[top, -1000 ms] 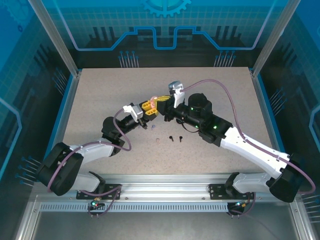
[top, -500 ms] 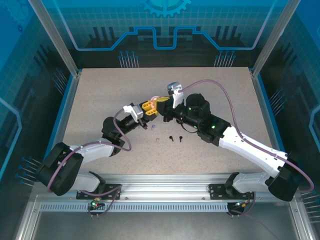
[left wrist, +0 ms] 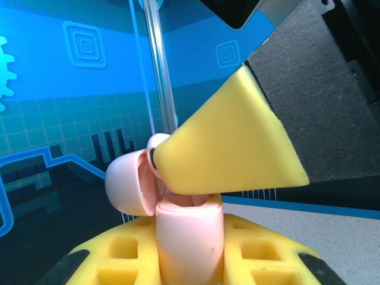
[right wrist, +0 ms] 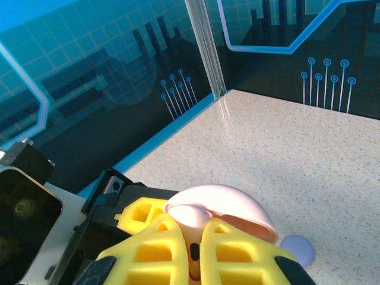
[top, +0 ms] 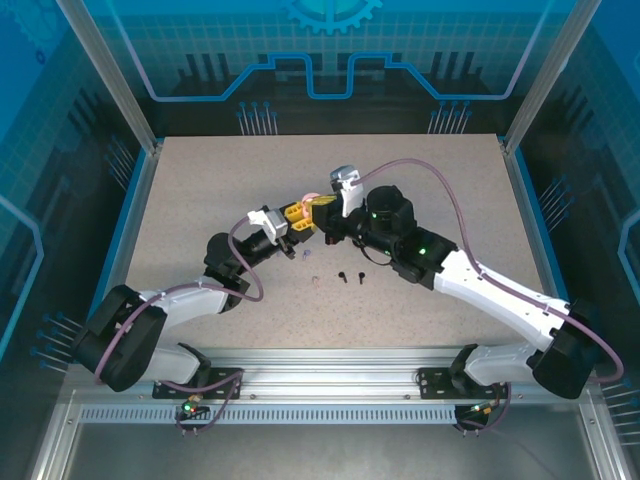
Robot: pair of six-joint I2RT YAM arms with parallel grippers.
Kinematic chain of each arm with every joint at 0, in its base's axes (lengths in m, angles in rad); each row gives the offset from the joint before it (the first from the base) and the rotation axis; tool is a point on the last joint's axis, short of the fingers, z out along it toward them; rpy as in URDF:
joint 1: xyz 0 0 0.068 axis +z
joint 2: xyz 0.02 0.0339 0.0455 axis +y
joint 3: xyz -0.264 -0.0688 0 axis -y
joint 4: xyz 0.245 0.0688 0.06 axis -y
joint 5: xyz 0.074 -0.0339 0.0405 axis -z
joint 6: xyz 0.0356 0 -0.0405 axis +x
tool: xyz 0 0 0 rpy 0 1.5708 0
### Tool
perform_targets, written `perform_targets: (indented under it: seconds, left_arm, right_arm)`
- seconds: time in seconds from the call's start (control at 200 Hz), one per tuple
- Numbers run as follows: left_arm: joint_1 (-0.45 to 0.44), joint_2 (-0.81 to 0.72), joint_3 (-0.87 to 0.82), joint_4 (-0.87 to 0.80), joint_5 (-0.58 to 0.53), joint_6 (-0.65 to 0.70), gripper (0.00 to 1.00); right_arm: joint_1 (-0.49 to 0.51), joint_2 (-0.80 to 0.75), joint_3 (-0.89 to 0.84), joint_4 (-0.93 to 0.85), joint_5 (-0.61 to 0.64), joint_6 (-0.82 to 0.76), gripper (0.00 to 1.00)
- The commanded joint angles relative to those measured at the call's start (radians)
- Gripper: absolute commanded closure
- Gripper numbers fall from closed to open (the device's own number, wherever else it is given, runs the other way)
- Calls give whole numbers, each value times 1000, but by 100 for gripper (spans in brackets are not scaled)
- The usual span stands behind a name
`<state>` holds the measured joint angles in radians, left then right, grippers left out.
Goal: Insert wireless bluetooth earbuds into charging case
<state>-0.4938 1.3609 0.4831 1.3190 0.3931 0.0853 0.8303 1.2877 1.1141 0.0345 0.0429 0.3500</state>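
Observation:
My left gripper (top: 296, 219) (left wrist: 190, 258) is shut on the pale pink charging case (left wrist: 189, 237), holding it upright with its lid (left wrist: 126, 185) swung open to the left. My right gripper (top: 321, 212) (right wrist: 198, 249) is shut on a pale pink earbud (right wrist: 195, 217), pressed right at the case's open mouth. One yellow finger of it (left wrist: 231, 148) covers the opening in the left wrist view. In the right wrist view the open lid (right wrist: 237, 205) lies just behind the bud. On the table lie a lavender earbud (top: 303, 257), a pinkish bud (top: 316, 280) and two black earbuds (top: 342, 277) (top: 360, 274).
The speckled tabletop (top: 200, 200) is walled by blue transparent panels with metal posts (top: 130, 110). Both arms meet over the table's middle. The loose buds lie just in front of the grippers. A lavender rounded piece (right wrist: 297, 250) sits on the table below my right gripper.
My right arm has crept slightly left, bringing the pink earbud closer onto the case. The left arm and the loose buds have stayed put.

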Motion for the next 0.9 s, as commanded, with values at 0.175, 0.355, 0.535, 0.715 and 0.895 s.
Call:
perform_targets:
  seconds: [0.175,0.355,0.535,0.715,0.895]
  left_arm:
    - [-6,-33,0,61,-2,7,100]
    - [-7,-25,-18,78,-22,-3,100]
    - [-7,-21,-23,80,-35,-16,100]
    - [-7,-32,-31,79,-58,-18,100]
    - [-6,-55,-47,80,-123,-19,100]
  right_arm:
    - [15,50,98,-188,-47,-61,64]
    - [5,10,137,-203,-15,-25,39]
    - [-20,-68,148,-199,-13,20,29]
    - [-86,-169,140,-219,-35,110,25]
    - [-181,-214,122,-340,-10,181,25]
